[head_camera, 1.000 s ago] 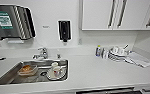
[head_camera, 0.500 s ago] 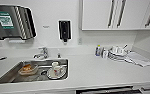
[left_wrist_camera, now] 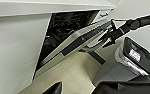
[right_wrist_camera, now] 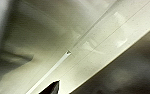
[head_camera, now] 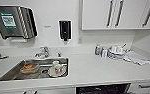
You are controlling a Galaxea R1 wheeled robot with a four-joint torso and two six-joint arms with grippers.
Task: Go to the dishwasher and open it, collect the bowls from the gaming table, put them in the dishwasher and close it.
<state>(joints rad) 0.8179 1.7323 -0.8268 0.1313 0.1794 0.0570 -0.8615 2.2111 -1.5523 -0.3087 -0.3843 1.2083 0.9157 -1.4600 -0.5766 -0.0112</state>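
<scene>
The dishwasher's door (left_wrist_camera: 73,43) stands partly open and tilted outward, with the dark inside (left_wrist_camera: 63,25) showing behind it. In the left wrist view my right gripper (left_wrist_camera: 108,35) reaches in on its dark arm and sits at the door's top edge, by the handle. In the head view the dishwasher's dark opening (head_camera: 103,89) shows under the white counter (head_camera: 96,72). The right wrist view holds a blurred close view of pale door surfaces (right_wrist_camera: 96,50). The gaming table and its bowls are out of view.
A steel sink (head_camera: 13,73) holds a container (head_camera: 29,68) and a cup on a plate (head_camera: 56,69). Stacked dishes (head_camera: 116,51) and small bottles (head_camera: 98,50) stand at the counter's right. A lidded bin (left_wrist_camera: 132,58) stands on the floor beside the door.
</scene>
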